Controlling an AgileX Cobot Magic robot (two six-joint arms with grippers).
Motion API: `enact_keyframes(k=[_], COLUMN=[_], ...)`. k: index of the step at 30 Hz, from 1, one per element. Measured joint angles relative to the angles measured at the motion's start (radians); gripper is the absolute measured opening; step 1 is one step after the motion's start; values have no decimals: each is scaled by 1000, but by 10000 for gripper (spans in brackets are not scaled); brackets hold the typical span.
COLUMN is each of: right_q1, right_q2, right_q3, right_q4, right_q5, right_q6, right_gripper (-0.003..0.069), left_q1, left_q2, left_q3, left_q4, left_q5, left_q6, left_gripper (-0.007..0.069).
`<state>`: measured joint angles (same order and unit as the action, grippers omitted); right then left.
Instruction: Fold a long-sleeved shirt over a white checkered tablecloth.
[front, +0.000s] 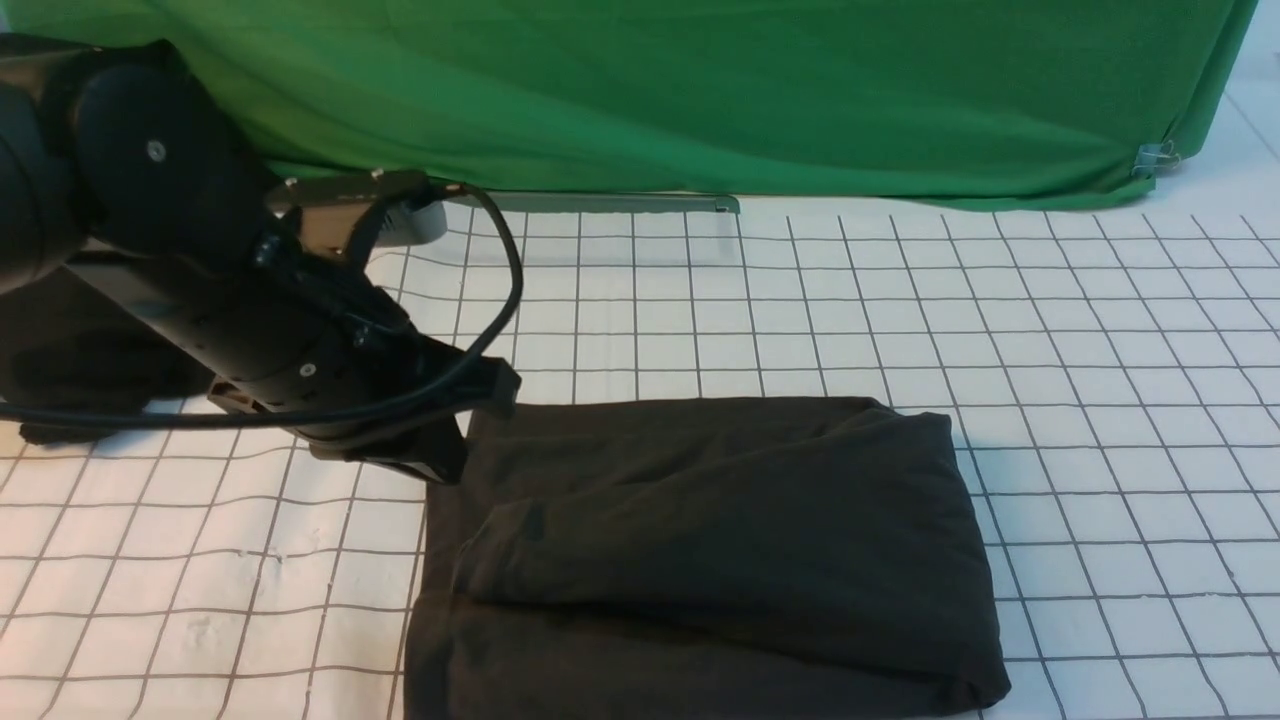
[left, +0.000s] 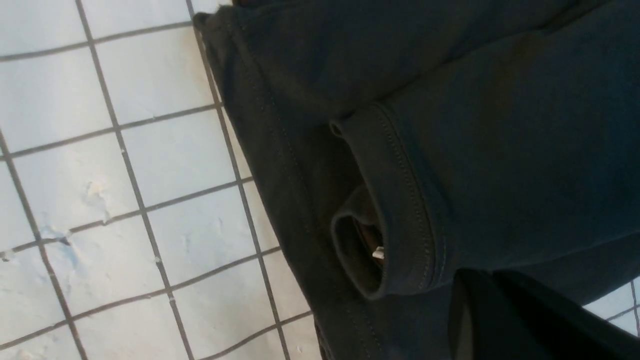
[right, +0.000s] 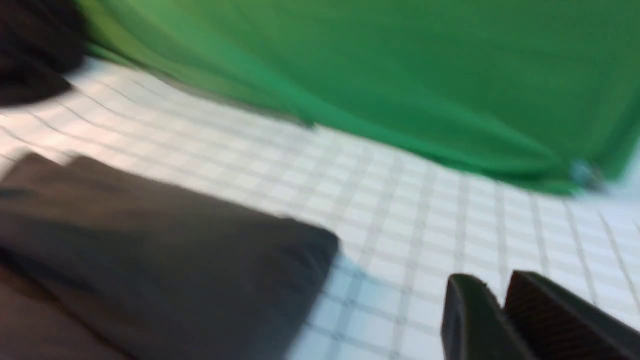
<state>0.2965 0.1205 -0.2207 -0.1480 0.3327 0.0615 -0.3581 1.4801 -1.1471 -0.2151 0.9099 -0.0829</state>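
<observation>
The long-sleeved shirt (front: 720, 540) lies folded into a dark charcoal rectangle on the white checkered tablecloth (front: 1100, 350), near the front edge. My left gripper (front: 475, 425) hovers at the shirt's far left corner. In the left wrist view its fingers (left: 480, 280) stand together over the shirt (left: 500, 150), next to a stitched cuff (left: 400, 200); no cloth shows between them. My right arm is outside the front view. In the blurred right wrist view the right gripper (right: 492, 282) shows a narrow gap with nothing in it, above the tablecloth (right: 425, 210) and to the side of the shirt (right: 150, 260).
A green fabric (front: 700, 90) hangs along the back, held by a metal clip (front: 1155, 155) at the right. A deeper-black garment (front: 80, 350) lies at the far left behind my left arm. A grey bar (front: 600, 203) runs under the green fabric's hem.
</observation>
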Motion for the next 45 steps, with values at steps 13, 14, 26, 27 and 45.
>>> enact_keyframes(k=[13, 14, 26, 27, 45], right_q1=[-291, -292, -210, -210, -209], right_q2=[-117, -117, -118, -118, -118], right_q3=[224, 227, 227, 227, 227], right_q4=[-9, -9, -9, -9, -9], right_q5=[-50, -59, -89, -89, -96], right_q6=[0, 0, 0, 0, 0], right_gripper=[155, 157, 178, 181, 224], left_q1=[0, 0, 0, 0, 0], left_q2=[-68, -87, -407, -452, -1373], left_q3=[-19, -27, -55, -46, 700], left_q4=[36, 52, 158, 182, 231], left_q5=[13, 30, 197, 221, -402], left_q6=[8, 8, -14, -26, -205], left_gripper=[26, 26, 26, 26, 26])
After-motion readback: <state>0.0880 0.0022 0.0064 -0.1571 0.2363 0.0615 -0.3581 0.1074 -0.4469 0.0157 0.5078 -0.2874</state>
